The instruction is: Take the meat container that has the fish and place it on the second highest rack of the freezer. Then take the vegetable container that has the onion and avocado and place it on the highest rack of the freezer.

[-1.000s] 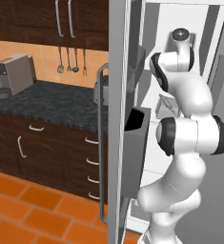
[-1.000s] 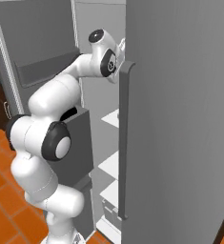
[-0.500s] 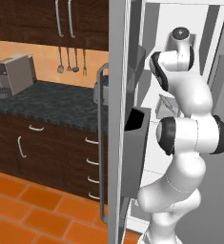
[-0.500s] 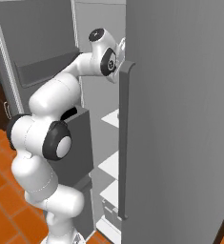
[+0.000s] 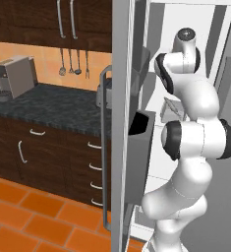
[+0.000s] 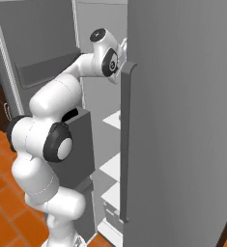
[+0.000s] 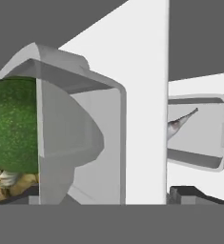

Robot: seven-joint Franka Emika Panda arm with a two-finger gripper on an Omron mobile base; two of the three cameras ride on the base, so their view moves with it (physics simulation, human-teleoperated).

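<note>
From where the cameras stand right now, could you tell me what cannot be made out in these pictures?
- End effector: in the right base view the freezer door hides it; the left base view shows the arm's own links in front.
- Avocado: hand view, cut by the left edge and partly behind its clear container.
- Onion: hand view, a scrap at the bottom.
- Fish: hand view, the white upright hides most.

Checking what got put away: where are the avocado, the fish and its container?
avocado (image 7: 11, 126): hand view, green skin.
fish (image 7: 180, 123): hand view, its tapering body.
fish's container (image 7: 213, 131): hand view, bare floor beside the fish.
</note>
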